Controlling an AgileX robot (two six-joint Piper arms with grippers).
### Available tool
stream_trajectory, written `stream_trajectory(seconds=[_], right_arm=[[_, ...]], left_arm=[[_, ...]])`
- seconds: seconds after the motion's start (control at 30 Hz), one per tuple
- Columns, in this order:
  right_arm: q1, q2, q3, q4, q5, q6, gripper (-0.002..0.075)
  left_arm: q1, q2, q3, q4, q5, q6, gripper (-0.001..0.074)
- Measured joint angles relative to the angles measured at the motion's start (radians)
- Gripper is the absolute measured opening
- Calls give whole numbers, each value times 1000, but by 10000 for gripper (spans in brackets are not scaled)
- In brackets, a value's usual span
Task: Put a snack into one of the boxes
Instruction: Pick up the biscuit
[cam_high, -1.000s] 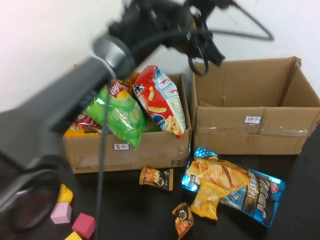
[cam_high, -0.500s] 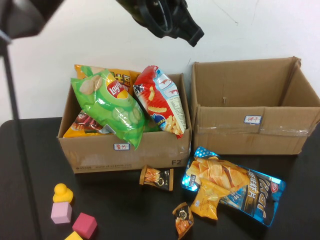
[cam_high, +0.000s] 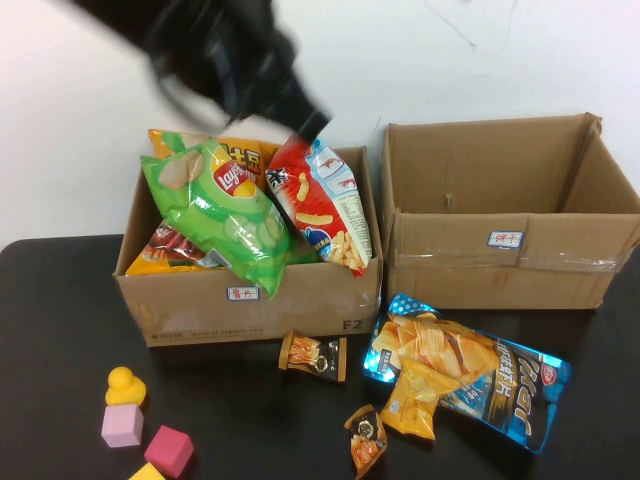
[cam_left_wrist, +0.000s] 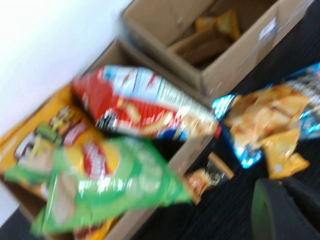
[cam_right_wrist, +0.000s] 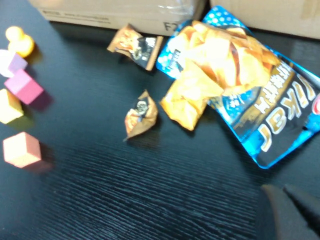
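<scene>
The left box (cam_high: 250, 310) is crammed with a green chip bag (cam_high: 230, 220), a red bag (cam_high: 320, 205) and an orange bag (cam_high: 245, 155). In the high view the right box (cam_high: 450, 260) looks empty. On the black table in front lie a blue chip bag (cam_high: 500, 385), a yellow packet (cam_high: 415, 400) on it, and two small brown packets (cam_high: 313, 355) (cam_high: 365, 437). My left gripper (cam_high: 300, 112), blurred, hangs shut and empty above the left box's back edge. My right gripper (cam_right_wrist: 287, 197), shut and empty, hovers over bare table near the blue bag (cam_right_wrist: 250, 85).
A yellow duck (cam_high: 124, 385), a pink cube (cam_high: 122, 426) and a magenta cube (cam_high: 168, 450) sit at the front left of the table. A white wall stands right behind both boxes.
My left arm has swung across the top of the high view and now blurs above the left box, its gripper having closed fully. The snacks have not moved.
</scene>
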Motion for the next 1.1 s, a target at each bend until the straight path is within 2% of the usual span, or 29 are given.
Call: stream_trajectory(seconds=[0.2, 0.4, 0.47, 0.53, 0.67, 0.77, 0.93, 1.1], right_arm=[[0, 0, 0, 53, 19, -87, -1], [9, 3, 0, 114, 30, -172, 6], [20, 13, 0, 144, 26, -236, 32], [37, 39, 0, 179, 18, -314, 97], [73, 140, -17, 213, 26, -436, 325], [118, 232, -49, 225, 28, -468, 424], [254, 416, -140, 235, -26, -442, 461], [417, 639, -253, 241, -185, -370, 467]], left_arm=[[0, -279, 462, 87, -208, -46, -1], [0, -597, 896, 214, -407, -177, -1], [0, -690, 1008, 253, -442, -211, -1], [0, -787, 1118, 281, -471, -235, -1], [0, -949, 1279, 304, -487, -261, -1], [0, -1056, 1359, 309, -491, -302, -1], [0, -1196, 1455, 319, -478, -330, -1], [0, -1276, 1482, 359, -486, -380, -1]])
